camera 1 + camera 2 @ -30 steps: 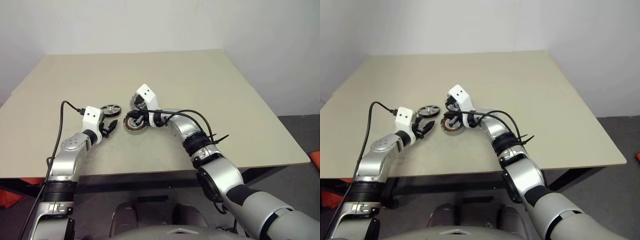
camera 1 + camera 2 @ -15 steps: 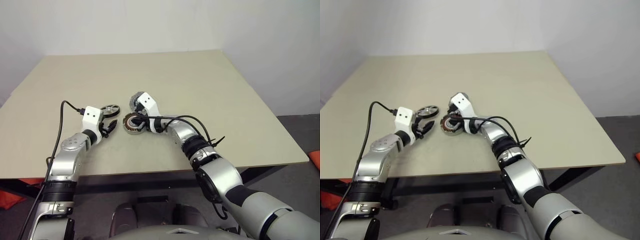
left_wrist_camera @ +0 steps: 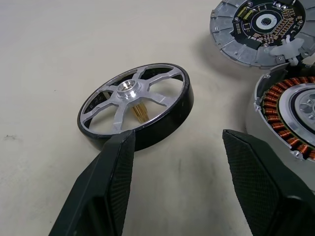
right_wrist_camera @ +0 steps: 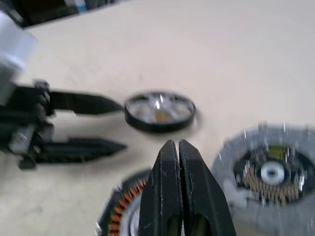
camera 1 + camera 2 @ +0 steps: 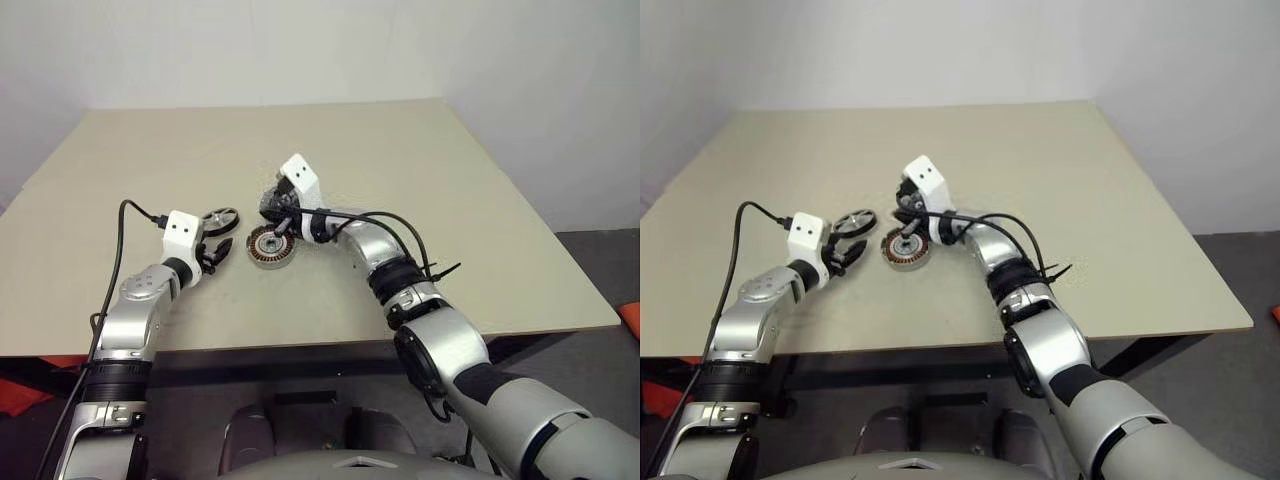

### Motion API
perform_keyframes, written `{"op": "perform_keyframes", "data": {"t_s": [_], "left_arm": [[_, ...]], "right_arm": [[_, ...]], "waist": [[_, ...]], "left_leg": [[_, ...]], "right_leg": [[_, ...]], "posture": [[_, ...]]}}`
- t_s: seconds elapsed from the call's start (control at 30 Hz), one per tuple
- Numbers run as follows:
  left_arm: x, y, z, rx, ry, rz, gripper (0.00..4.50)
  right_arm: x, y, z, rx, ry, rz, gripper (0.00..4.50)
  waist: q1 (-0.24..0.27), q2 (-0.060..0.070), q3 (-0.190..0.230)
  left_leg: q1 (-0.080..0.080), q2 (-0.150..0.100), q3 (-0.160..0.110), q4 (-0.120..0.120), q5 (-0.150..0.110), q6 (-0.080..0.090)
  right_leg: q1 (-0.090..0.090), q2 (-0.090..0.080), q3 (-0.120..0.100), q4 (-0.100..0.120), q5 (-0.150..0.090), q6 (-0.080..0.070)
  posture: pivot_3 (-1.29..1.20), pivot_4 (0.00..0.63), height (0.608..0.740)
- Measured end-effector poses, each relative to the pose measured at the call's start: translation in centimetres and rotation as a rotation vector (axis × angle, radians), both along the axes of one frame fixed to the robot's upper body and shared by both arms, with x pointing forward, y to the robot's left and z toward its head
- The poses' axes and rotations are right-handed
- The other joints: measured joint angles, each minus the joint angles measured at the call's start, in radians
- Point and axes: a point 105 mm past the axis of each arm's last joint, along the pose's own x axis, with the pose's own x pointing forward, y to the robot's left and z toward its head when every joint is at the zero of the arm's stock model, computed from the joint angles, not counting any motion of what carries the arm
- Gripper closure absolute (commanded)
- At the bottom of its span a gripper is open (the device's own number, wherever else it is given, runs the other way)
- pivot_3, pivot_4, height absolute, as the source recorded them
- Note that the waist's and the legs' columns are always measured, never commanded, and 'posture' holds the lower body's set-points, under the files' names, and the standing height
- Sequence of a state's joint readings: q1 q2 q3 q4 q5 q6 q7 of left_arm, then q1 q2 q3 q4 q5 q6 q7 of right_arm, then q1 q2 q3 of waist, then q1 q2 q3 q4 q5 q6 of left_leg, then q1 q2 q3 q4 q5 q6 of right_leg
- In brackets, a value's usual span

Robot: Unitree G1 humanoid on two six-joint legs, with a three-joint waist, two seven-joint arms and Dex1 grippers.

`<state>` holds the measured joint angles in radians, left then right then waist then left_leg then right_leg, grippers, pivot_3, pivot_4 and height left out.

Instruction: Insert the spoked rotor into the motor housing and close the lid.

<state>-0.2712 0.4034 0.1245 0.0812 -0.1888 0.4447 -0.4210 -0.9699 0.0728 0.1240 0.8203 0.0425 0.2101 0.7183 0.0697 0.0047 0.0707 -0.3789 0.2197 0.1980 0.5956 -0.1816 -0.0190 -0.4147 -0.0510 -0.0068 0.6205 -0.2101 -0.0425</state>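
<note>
One fingertip [image 3: 123, 142] of your open left gripper [image 3: 179, 140] touches the spoked rotor [image 3: 135, 105]; right gripper [image 4: 176, 147] closed, empty

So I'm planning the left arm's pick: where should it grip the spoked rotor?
Across the rim of the spoked rotor, from the near side: it lies flat, and the open left gripper already faces it, one finger at the rim.

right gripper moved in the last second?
Yes. The right gripper, shut and empty, dipped toward the motor housing and has since lifted off it, now hanging over its far edge, near the lid.
</note>
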Motion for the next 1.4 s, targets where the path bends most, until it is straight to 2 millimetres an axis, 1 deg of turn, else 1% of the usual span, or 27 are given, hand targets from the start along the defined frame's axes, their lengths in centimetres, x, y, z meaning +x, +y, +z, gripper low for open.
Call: {"op": "perform_keyframes", "data": {"t_s": [0.07,0.1,0.13,0.17,0.23,0.27,0.37,0.4,0.63,0.7,0.83,0.93,1.03,1.1,1.13,1.17,1.23,1.27,1.33,1.4], "left_arm": [[0.0,0.0,0.0,0.000,0.002,0.001,1.48],[0.0,0.0,-0.1,0.000,0.003,0.001,1.48],[0.0,0.0,-0.1,0.000,0.003,0.001,1.48],[0.0,0.0,-0.1,0.000,0.003,0.001,1.48],[0.0,0.1,-0.1,0.000,0.004,0.002,1.48],[0.0,0.2,-0.2,0.001,0.007,0.007,1.48],[0.0,0.1,-0.1,0.001,0.005,0.005,1.48],[0.0,0.2,-0.1,0.001,0.004,0.006,1.48],[0.0,0.2,-0.2,0.000,0.006,0.007,1.48],[0.0,0.2,-0.2,0.000,0.009,0.008,1.48],[0.1,0.3,-0.4,-0.002,0.015,0.011,1.48],[0.1,0.3,-0.4,-0.002,0.014,0.011,1.48],[0.1,0.3,-0.4,-0.002,0.014,0.011,1.48],[0.1,0.3,-0.4,-0.002,0.014,0.011,1.48],[0.1,0.3,-0.4,-0.002,0.014,0.011,1.48],[0.1,0.3,-0.4,-0.002,0.014,0.012,1.48],[0.1,0.3,-0.4,-0.002,0.013,0.012,1.48],[0.0,0.4,-0.4,-0.002,0.015,0.017,1.48],[0.1,0.5,-0.4,-0.002,0.014,0.022,1.48],[0.1,0.5,-0.4,-0.002,0.013,0.023,1.48]], "right_arm": [[-0.1,0.1,-0.2,-0.003,0.012,0.003,4.43],[-0.3,0.2,-0.7,-0.009,0.026,0.005,4.43],[-0.5,0.3,-1.5,-0.023,0.048,0.005,4.43],[-0.8,0.2,-2.7,-0.042,0.076,0.003,4.43],[-1.7,-0.3,-6.1,-0.086,0.166,-0.015,4.43],[-1.7,-0.1,-6.1,-0.088,0.160,-0.015,4.43],[-1.3,-0.2,-6.3,-0.109,0.149,-0.047,4.43],[-1.0,-0.4,-6.3,-0.111,0.148,-0.061,4.43],[-0.4,-1.1,-5.8,-0.099,0.148,-0.075,4.43],[-0.3,-1.1,-5.1,-0.081,0.136,-0.066,4.43],[0.2,-1.0,-2.9,-0.041,0.080,-0.057,4.43],[0.2,-0.7,-1.8,-0.019,0.054,-0.044,4.43],[0.1,-0.5,-1.2,-0.008,0.047,-0.034,4.43],[-0.1,-0.3,-1.4,-0.012,0.055,-0.030,4.43],[-0.2,-0.2,-1.8,-0.019,0.067,-0.028,4.43],[-0.4,-0.2,-2.7,-0.035,0.088,-0.027,4.43],[-1.2,-0.4,-5.4,-0.083,0.153,-0.029,4.43],[-1.4,-0.6,-6.1,-0.069,0.172,-0.039,4.43],[-1.2,-0.5,-6.2,-0.075,0.179,-0.051,4.43],[-0.8,-0.6,-6.2,-0.081,0.182,-0.077,4.43]], "waist": [[0.000,0.000,0.000],[0.000,0.000,0.000],[0.000,0.000,0.000],[0.000,-0.001,0.000],[0.001,0.000,0.000],[0.000,0.000,0.000],[-0.001,0.000,0.000],[-0.001,0.000,0.000],[0.000,0.000,0.000],[-0.001,0.000,0.000],[0.000,0.000,0.000],[0.000,0.000,0.000],[0.000,0.000,0.000],[0.000,0.000,0.000],[0.000,0.000,0.000],[0.000,-0.001,0.000],[0.000,-0.001,0.000],[0.000,0.000,0.000],[-0.003,-0.001,0.000],[-0.002,-0.001,0.000]], "left_leg": [[0.000,0.000,0.000,0.000,0.000,0.000],[0.000,0.000,0.000,0.000,0.000,0.000],[0.000,0.000,0.000,0.000,0.000,0.000],[0.000,0.000,0.000,0.000,0.000,0.000],[0.000,0.000,0.000,0.000,0.000,0.000],[0.000,-0.001,0.000,0.000,0.000,0.000],[0.007,0.000,-0.001,0.000,0.000,0.000],[0.009,-0.001,-0.001,-0.001,0.000,0.000],[0.009,-0.002,-0.001,-0.001,0.000,0.000],[0.007,-0.002,-0.001,-0.001,0.000,0.000],[0.006,-0.002,-0.001,-0.003,0.000,0.000],[0.006,-0.003,-0.001,-0.005,0.000,0.001],[0.006,-0.003,-0.001,-0.008,0.000,0.000],[0.006,-0.003,-0.001,-0.008,0.000,0.000],[0.006,-0.003,-0.001,-0.008,0.000,0.000],[0.006,-0.003,-0.001,-0.008,0.000,0.000],[0.006,-0.003,-0.001,-0.008,0.000,0.000],[0.006,-0.004,-0.001,-0.008,0.000,0.000],[0.011,-0.004,-0.001,-0.009,0.000,0.000],[0.012,-0.004,-0.001,-0.009,0.001,-0.001]], "right_leg": [[0.000,0.000,0.000,0.000,0.000,0.000],[0.000,0.000,0.000,0.000,0.000,0.000],[0.000,0.000,0.000,0.000,0.000,0.000],[0.001,0.000,0.000,0.000,0.000,0.000],[0.001,0.000,0.000,0.000,0.000,0.000],[0.000,0.000,0.000,0.000,0.000,0.000],[0.007,0.000,0.000,0.000,-0.001,0.001],[0.008,0.000,0.000,0.000,-0.004,0.006],[0.009,-0.003,-0.001,0.000,-0.004,0.007],[0.007,-0.003,-0.001,0.000,-0.002,0.003],[0.006,-0.003,-0.002,0.000,-0.003,0.000],[0.005,-0.003,-0.003,-0.001,-0.004,0.000],[0.005,-0.003,-0.003,-0.002,-0.005,-0.001],[0.005,-0.003,-0.003,-0.002,-0.005,-0.001],[0.006,-0.003,-0.003,-0.002,-0.005,-0.001],[0.006,-0.003,-0.003,-0.002,-0.005,-0.001],[0.006,-0.004,-0.003,-0.003,-0.005,-0.001],[0.006,-0.004,-0.003,-0.002,-0.005,-0.001],[0.009,-0.004,-0.003,-0.002,-0.005,-0.001],[0.010,-0.005,-0.003,-0.002,-0.005,0.000]], "posture": [[0.00,0.000,0.740],[0.00,0.000,0.740],[0.00,0.000,0.740],[0.00,0.000,0.740],[0.00,0.000,0.740],[0.00,0.000,0.740],[0.00,0.000,0.740],[0.00,0.000,0.740],[0.00,0.000,0.740],[0.00,0.000,0.740],[0.00,0.000,0.740],[0.00,0.000,0.740],[0.00,0.000,0.740],[0.00,0.000,0.740],[0.00,0.000,0.740],[0.00,0.000,0.740],[0.00,0.000,0.740],[0.00,0.000,0.740],[0.00,0.000,0.740],[0.00,0.000,0.740]]}}
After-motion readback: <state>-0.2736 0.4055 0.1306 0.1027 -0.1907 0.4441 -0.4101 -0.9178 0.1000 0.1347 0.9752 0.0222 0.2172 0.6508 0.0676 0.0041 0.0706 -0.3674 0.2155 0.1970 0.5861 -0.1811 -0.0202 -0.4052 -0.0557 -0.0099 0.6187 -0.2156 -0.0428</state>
